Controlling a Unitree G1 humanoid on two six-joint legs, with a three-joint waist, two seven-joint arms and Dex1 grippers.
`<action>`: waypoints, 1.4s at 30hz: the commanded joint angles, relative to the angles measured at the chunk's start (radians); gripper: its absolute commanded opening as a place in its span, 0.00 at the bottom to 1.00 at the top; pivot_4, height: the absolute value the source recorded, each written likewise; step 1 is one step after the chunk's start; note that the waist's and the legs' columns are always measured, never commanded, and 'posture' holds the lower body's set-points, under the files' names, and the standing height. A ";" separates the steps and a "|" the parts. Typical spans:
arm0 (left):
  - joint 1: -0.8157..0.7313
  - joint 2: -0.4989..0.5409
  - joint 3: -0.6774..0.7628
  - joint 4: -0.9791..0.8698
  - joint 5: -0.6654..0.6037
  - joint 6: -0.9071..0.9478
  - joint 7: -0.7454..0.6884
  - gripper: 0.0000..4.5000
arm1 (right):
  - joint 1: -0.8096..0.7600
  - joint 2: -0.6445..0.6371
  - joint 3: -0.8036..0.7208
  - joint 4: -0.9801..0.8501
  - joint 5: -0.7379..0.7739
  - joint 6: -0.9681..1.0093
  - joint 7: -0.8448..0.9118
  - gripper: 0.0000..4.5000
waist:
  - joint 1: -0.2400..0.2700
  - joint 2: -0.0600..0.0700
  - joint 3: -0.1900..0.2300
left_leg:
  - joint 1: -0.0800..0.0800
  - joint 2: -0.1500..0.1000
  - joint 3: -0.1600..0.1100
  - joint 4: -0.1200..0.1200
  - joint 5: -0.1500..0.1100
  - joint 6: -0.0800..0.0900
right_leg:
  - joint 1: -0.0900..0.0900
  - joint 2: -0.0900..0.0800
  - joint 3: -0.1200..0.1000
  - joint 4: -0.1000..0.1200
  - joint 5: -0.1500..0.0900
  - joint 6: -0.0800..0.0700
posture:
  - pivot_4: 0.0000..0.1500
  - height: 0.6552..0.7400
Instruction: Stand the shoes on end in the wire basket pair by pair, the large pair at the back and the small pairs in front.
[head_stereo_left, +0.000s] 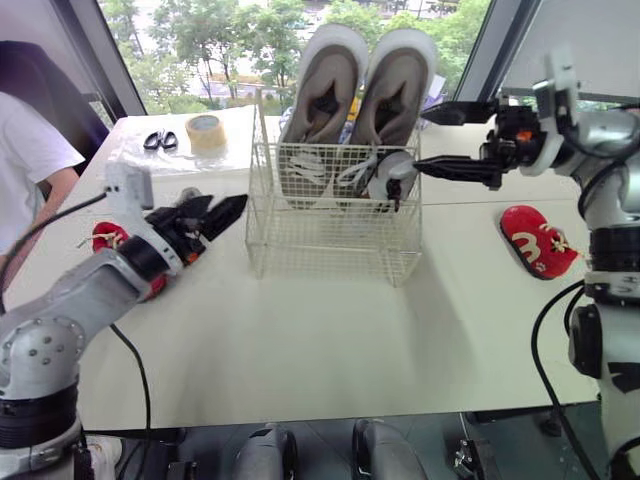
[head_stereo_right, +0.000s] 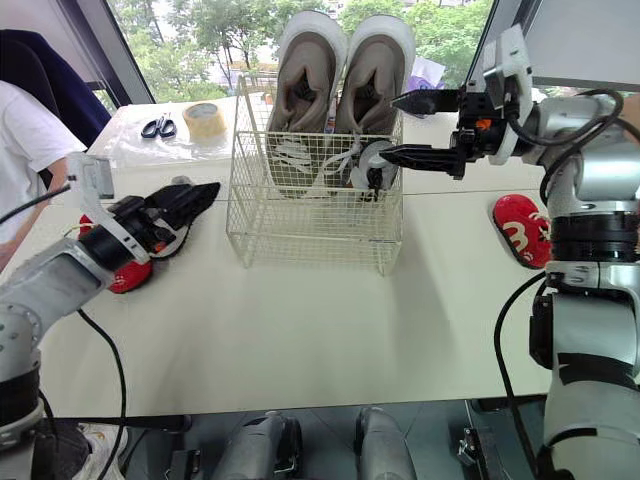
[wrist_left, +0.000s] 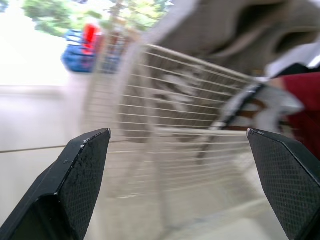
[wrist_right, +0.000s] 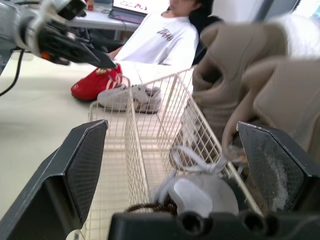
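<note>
Wire basket (head_stereo_left: 330, 225) at the back centre of the table (head_stereo_left: 320, 340), head views: the large pair (head_stereo_left: 362, 95) stands on end along its rear wall, long axes near vertical, heels up, toes down, openings facing me. I count that step done. One small grey shoe (head_stereo_left: 390, 176) sits in the front right corner against the mesh; whether it is fully upright I cannot tell. The right tool (head_stereo_left: 452, 140) hovers at the basket's right rim just beside it, jaws spread and empty. Flat on the table lie the right red shoe (head_stereo_left: 538, 240), well apart from the basket with its long axis slanting toward the near right edge, and the left red shoe (head_stereo_left: 105, 238) under my left arm. The left tool (head_stereo_left: 215, 212) is released and aimed at the basket. Left wrist view: both fingers (wrist_left: 82, 170) wide apart, nothing between them, mesh and large pair ahead. Right wrist view: fingers (wrist_right: 82, 165) parted above the grey shoe; beyond the basket a pale small shoe (wrist_right: 132, 97) lies on its sole beside the left red shoe. I judge three small shoes remain to be placed in front.
</note>
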 joint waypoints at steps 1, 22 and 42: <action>-0.088 0.107 -0.004 0.120 0.158 0.005 -0.047 1.00 | -0.006 -0.048 -0.066 -0.190 0.105 0.143 -0.053 0.99 | -0.001 0.000 0.000 | 0.000 0.000 0.000 0.000 -0.001 0.002 | 0.000 0.000 0.000 0.000 0.000 0.000 | 1.00 1.00; -0.969 0.026 -0.539 1.625 1.127 -0.287 -0.678 1.00 | 0.304 -0.006 -0.070 -0.774 0.444 0.450 -0.356 0.99 | 0.020 -0.004 0.000 | -0.002 -0.002 0.005 0.001 -0.002 0.003 | -0.003 -0.001 -0.001 0.000 0.000 0.001 | 1.00 1.00; -1.109 0.011 -0.121 1.629 1.057 -0.234 -0.656 0.01 | 0.311 -0.055 -0.084 -0.791 0.503 0.447 -0.506 1.00 | 0.020 -0.019 0.009 | -0.003 0.000 0.003 0.002 -0.005 0.009 | -0.004 -0.001 -0.001 0.004 0.000 0.001 | 1.00 1.00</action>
